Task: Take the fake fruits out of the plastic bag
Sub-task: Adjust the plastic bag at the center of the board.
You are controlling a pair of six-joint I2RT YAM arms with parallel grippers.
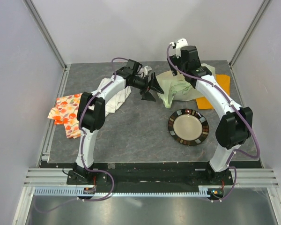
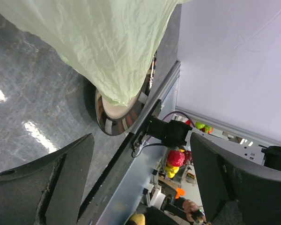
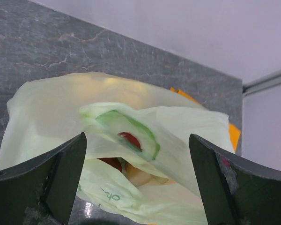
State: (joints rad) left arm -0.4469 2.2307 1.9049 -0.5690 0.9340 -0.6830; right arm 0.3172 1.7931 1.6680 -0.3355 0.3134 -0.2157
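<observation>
The pale green plastic bag [image 1: 177, 91] lies crumpled at the back middle of the table. Through its open mouth, in the right wrist view, I see fake fruits: a red piece [image 3: 130, 138], a darker red one [image 3: 111, 162] and a pale orange-yellow one [image 3: 141, 176]. My right gripper [image 3: 136, 137] hangs open just above the bag [image 3: 187, 126], its fingers on either side of the mouth and touching nothing. The left gripper [image 1: 152, 89] is open at the bag's left edge with nothing between its fingers [image 2: 61, 178]. The bag [image 2: 107, 42] hangs just beyond the left gripper [image 2: 140, 137].
A dark-rimmed plate [image 1: 188, 126] with a cream middle sits in front of the bag, also seen as plate [image 2: 114, 117]. A white cloth [image 1: 113, 93] lies under the left arm. A fruit-printed cloth [image 1: 65, 112] lies at the left edge. An orange cloth [image 1: 216, 88] lies under the bag's right side.
</observation>
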